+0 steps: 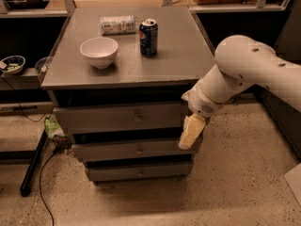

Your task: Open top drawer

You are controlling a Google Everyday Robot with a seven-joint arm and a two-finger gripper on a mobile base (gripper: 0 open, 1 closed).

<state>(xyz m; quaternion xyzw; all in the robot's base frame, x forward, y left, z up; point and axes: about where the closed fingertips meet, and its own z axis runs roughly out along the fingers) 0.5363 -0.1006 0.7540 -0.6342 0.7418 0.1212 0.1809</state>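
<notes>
Top drawer [103, 119] shows its round knob [137, 118] at centre while the gripper [192, 132] hangs at the panel's right end; whether it is open or closed cannot be told.

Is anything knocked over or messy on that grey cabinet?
Just one thing: the pale can lies on its side at the back of the cabinet top, while the blue can next to it stands upright. The white bowl sits right way up, and nothing looks spilled. The gripper hangs by the right end of the top drawer.
</notes>
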